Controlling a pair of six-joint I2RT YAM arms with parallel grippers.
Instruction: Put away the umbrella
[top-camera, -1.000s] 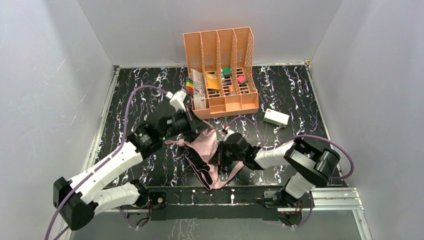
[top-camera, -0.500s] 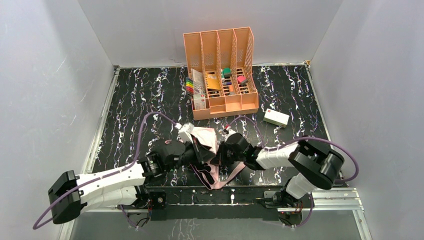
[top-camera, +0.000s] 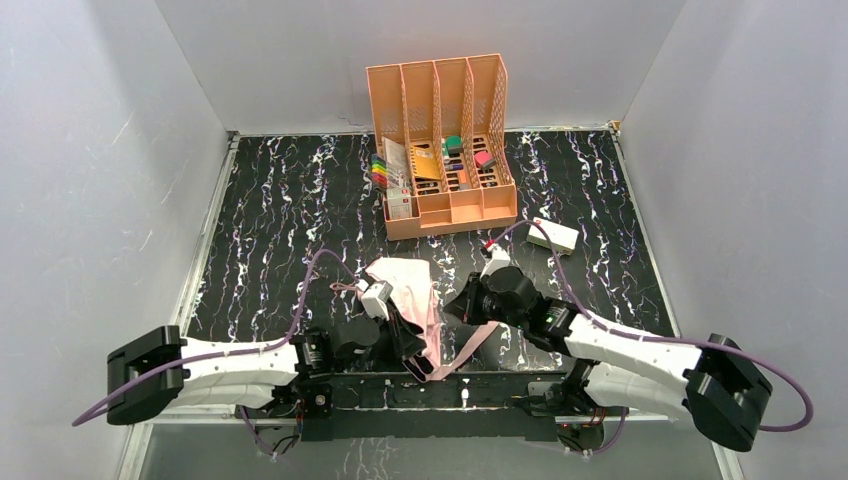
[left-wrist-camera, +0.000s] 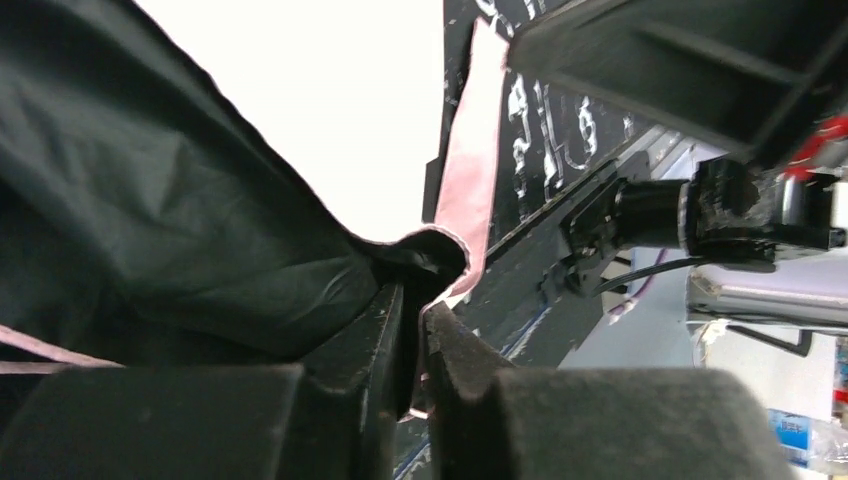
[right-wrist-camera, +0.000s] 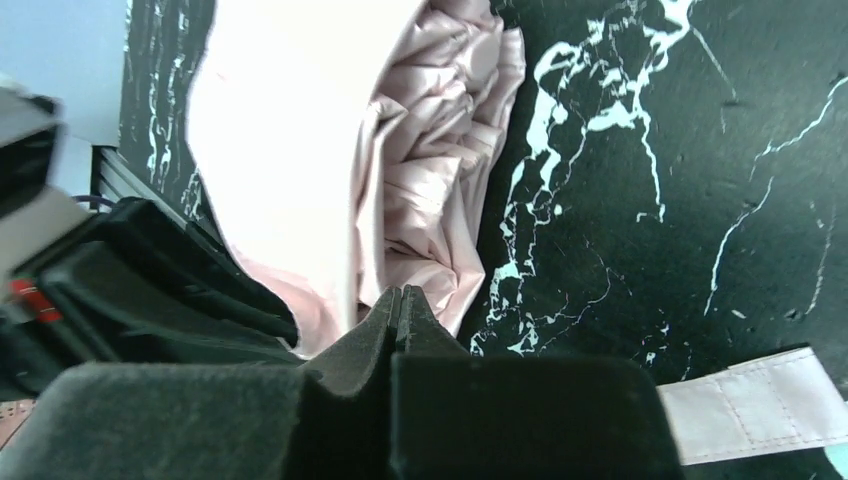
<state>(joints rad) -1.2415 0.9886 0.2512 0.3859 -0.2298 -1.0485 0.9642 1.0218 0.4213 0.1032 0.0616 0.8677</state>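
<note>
1. Near the front edge of the counter (top-camera: 280, 200), the left tool (left-wrist-camera: 415, 310) is clenched on the umbrella (top-camera: 410, 285). Its two fingers (left-wrist-camera: 380, 340) stand almost together, with a pink-hemmed fold of black fabric running down into the narrow slit between them.
2. The right tool (right-wrist-camera: 400, 300) is pressed fully closed, its tip held above the counter, a little clear of the edge of the crumpled pink fabric.
3. The umbrella lies slack and partly gathered between the two tools, pale pink side up, with black showing underneath by the left tool.
4. Its pink strap (top-camera: 470, 348) trails flat over the counter from beside the right tool toward the black mounting rail (top-camera: 470, 390).
5. Farther back, the orange organiser (top-camera: 445, 150) stands upright near the rear wall, apart from the umbrella. Its low front compartments hold coloured markers, cards and small green and pink items.
6. To the organiser's right lies a small white box (top-camera: 553, 235) with a red mark. Its print and the labels in the organiser are too small to read.
</note>
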